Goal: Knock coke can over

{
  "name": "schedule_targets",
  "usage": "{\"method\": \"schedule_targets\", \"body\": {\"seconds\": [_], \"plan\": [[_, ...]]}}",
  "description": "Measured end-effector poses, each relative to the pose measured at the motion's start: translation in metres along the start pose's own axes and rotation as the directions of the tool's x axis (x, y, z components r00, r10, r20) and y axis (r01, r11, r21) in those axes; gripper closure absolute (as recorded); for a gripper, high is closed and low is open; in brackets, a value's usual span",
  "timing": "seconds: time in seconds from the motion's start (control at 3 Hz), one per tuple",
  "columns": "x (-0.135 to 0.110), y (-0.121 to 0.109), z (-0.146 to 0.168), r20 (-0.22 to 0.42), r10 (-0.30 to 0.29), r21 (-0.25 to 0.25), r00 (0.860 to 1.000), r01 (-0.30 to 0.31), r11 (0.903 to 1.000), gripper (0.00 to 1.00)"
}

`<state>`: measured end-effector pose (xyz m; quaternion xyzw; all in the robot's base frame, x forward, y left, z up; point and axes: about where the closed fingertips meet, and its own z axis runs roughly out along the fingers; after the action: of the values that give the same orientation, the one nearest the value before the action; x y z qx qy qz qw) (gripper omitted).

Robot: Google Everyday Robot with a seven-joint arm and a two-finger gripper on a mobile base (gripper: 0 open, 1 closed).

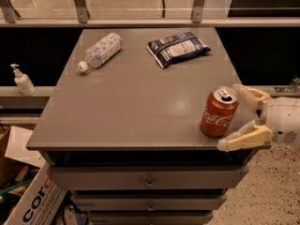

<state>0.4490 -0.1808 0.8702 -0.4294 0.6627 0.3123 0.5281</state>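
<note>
The red coke can (pixel 219 113) stands upright near the front right corner of the grey cabinet top (pixel 140 97). My gripper (pixel 230 117) comes in from the right edge with its two cream fingers spread wide. One finger (pixel 251 95) reaches behind the can's top. The other finger (pixel 243 138) lies in front of the can's base. The can sits at the mouth of the open fingers, between their tips.
A clear plastic water bottle (pixel 99 51) lies on its side at the back left. A dark blue snack bag (pixel 177 48) lies at the back right. A soap dispenser (pixel 21 80) stands on a ledge at left. A cardboard box (pixel 28 196) sits on the floor.
</note>
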Motion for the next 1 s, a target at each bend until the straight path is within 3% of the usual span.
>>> {"method": "schedule_targets", "body": {"seconds": [0.67,1.0], "plan": [[0.0146,0.0003,0.0221,0.056,0.063,-0.001,0.996,-0.063,0.998,0.38],[0.0119,-0.0019,0.022,0.095,0.088,0.019,0.992,-0.09,0.9957,0.69]]}}
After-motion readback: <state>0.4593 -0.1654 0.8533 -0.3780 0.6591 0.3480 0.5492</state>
